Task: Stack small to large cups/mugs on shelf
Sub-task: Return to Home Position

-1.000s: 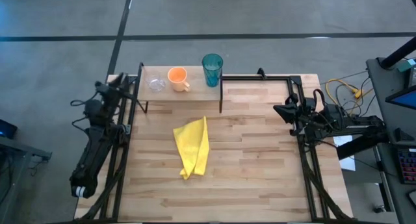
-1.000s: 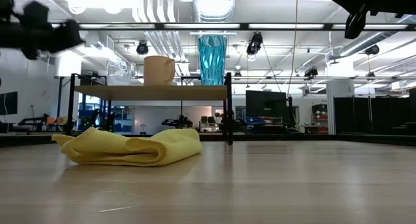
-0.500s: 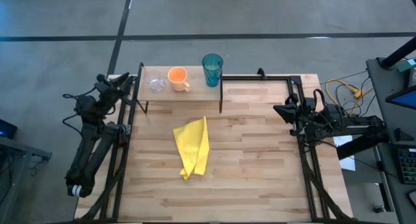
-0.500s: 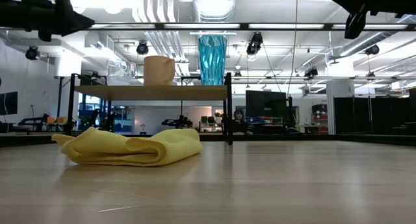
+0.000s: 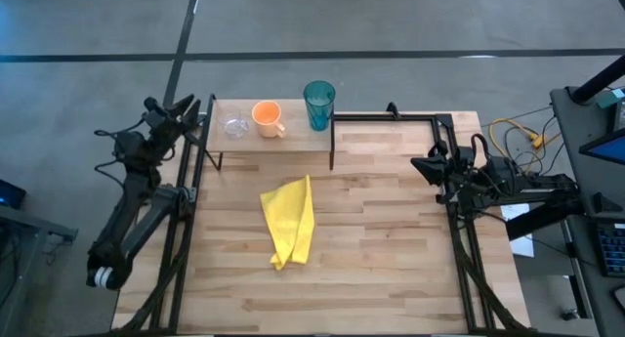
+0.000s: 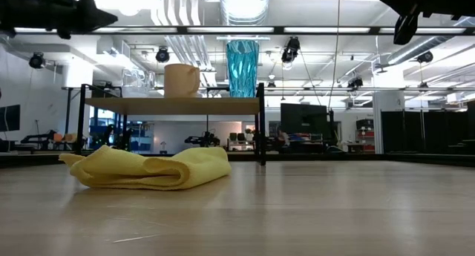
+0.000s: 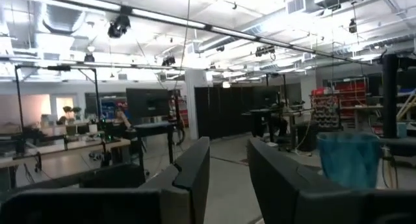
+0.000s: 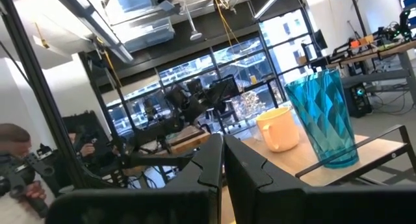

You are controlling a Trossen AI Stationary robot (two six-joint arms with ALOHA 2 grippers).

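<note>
Teal tumbler (image 5: 318, 105), orange mug (image 5: 267, 116), clear glass (image 5: 234, 127) on shelf (image 5: 293, 134), left hand (image 5: 185, 105) parted, right hand (image 5: 417, 165) closed empty.

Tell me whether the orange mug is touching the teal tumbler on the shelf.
Apart. The high view shows bare shelf wood between the orange mug and the teal tumbler; the low view shows a gap too.

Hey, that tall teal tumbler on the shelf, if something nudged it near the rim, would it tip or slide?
It would probably tip: the teal tumbler stands tall and narrows toward its base. Its translucent, faceted wall suggests thin plastic, so it is likely light. It stands near one end of the shelf, so it might fall off.
</note>
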